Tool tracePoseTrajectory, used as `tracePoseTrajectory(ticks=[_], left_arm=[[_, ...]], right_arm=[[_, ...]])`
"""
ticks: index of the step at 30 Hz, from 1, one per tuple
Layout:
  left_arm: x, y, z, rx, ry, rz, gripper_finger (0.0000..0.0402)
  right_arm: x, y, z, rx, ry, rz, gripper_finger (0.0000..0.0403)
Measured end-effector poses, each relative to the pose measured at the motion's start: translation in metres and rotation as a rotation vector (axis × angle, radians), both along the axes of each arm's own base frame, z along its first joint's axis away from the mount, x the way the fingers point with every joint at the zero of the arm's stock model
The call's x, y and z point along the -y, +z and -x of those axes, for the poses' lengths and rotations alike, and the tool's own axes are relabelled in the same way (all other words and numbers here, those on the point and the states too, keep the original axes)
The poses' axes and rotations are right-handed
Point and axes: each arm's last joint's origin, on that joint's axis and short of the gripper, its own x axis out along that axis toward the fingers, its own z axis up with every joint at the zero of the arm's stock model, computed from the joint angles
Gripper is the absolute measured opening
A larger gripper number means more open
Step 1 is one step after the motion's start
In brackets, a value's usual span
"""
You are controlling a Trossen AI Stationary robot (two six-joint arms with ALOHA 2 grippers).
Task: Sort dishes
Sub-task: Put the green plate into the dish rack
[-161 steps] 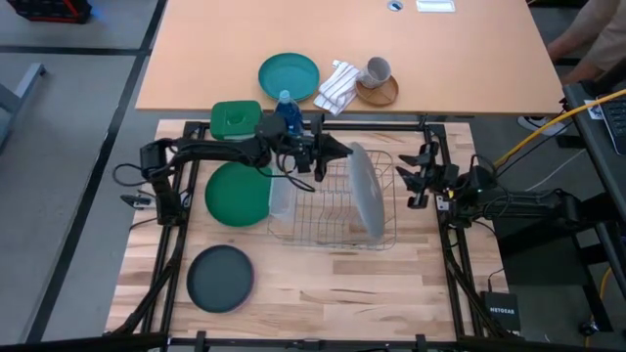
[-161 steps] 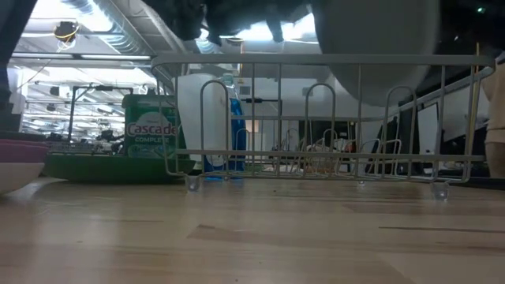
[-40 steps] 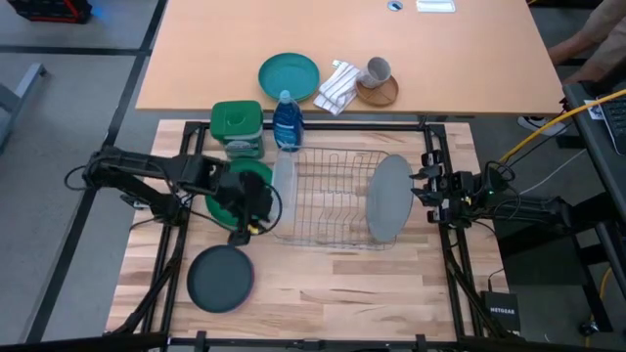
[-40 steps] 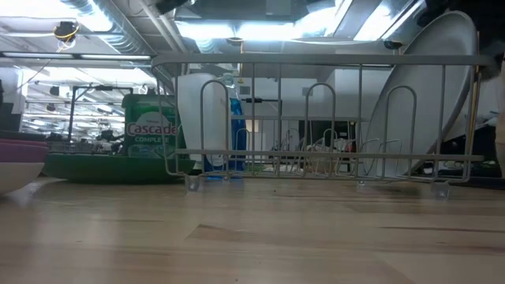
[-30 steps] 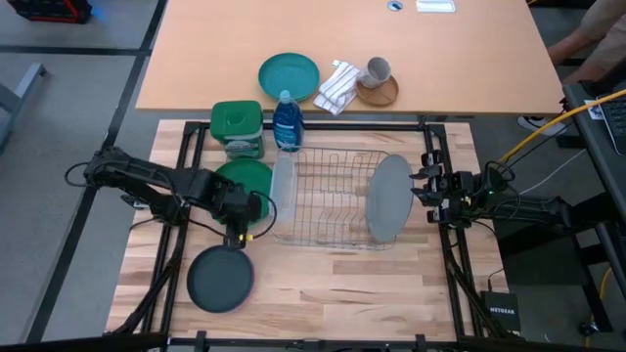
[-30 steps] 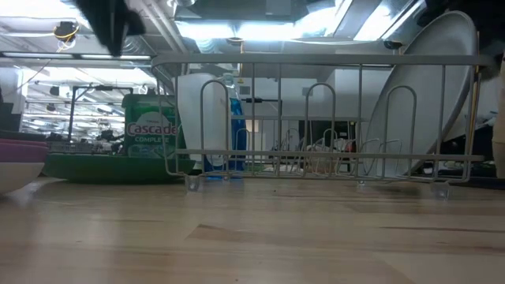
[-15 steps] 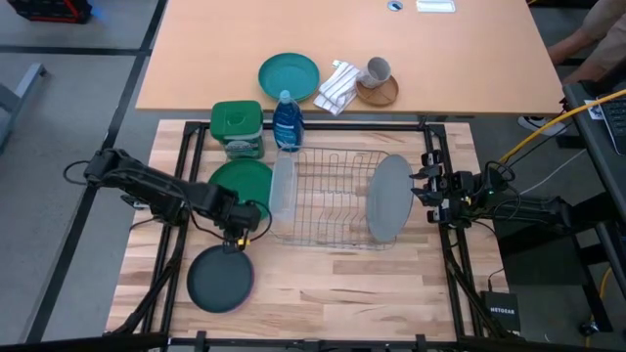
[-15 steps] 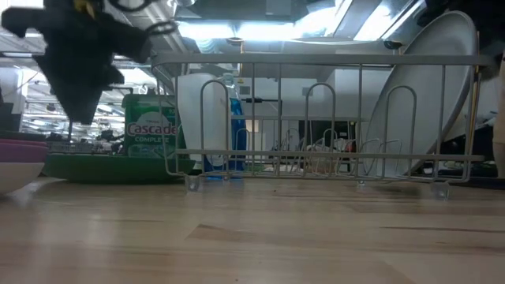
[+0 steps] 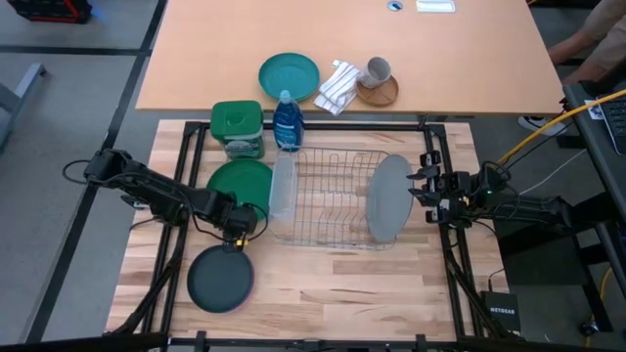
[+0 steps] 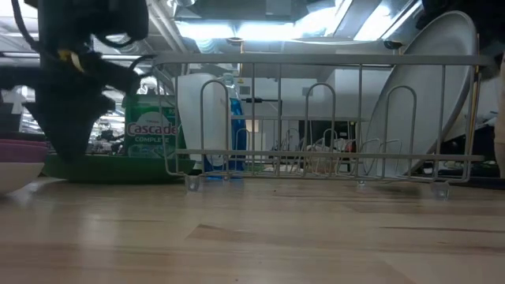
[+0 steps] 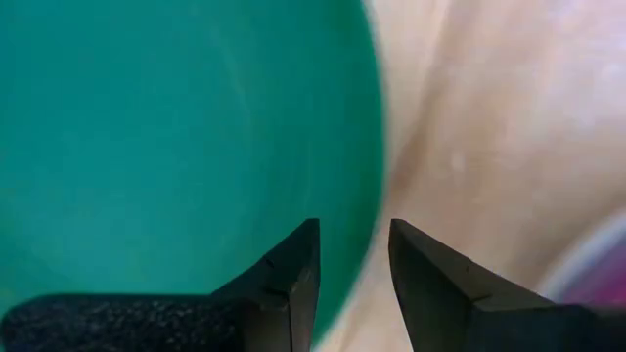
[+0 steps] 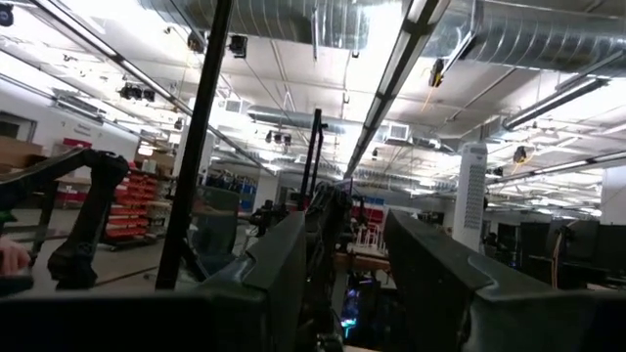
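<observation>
A green plate (image 9: 240, 181) lies flat on the wooden table, left of the wire rack (image 9: 333, 156). My left gripper (image 9: 240, 223) hangs open over its near rim, pointing down; in the left wrist view (image 11: 352, 259) one finger is over the green plate (image 11: 176, 147) and the other over bare wood. A dark grey plate (image 9: 220, 281) lies nearer, with a magenta plate (image 10: 20, 148) under it. A light grey plate (image 9: 386, 198) stands on edge in the rack's right end, and a white plastic utensil holder in its left end. My right gripper (image 9: 423, 186) waits open to the right of the rack.
A green-lidded tub (image 9: 237, 127) and a blue bottle (image 9: 287, 119) stand behind the green plate. On the far tan table are a teal plate (image 9: 289, 75), a towel (image 9: 337, 86) and a mug (image 9: 377, 70). Bare wood lies near the front edge.
My left gripper has come down, left and toward the table's near edge, from above the back of the wire rack to just over the green plate's near rim, tipping more steeply downward. Its fingers have opened. The light grey plate has moved to the right; the other plates have not moved.
</observation>
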Motion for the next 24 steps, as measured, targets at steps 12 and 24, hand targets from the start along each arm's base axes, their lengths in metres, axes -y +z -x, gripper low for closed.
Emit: tracePoseTrajectory(ticks=[12,24], left_arm=[[-0.004,-0.018,0.009,-0.001,-0.032,-0.07,0.0111],[-0.005,-0.023,0.011,0.009,-0.046,-0.1,0.0018]], right_arm=[[0.0,-0.001,-0.001,-0.013,-0.002,-0.002,0.0147],[0.0,-0.001,-0.001,-0.013,-0.002,-0.002,0.0147]])
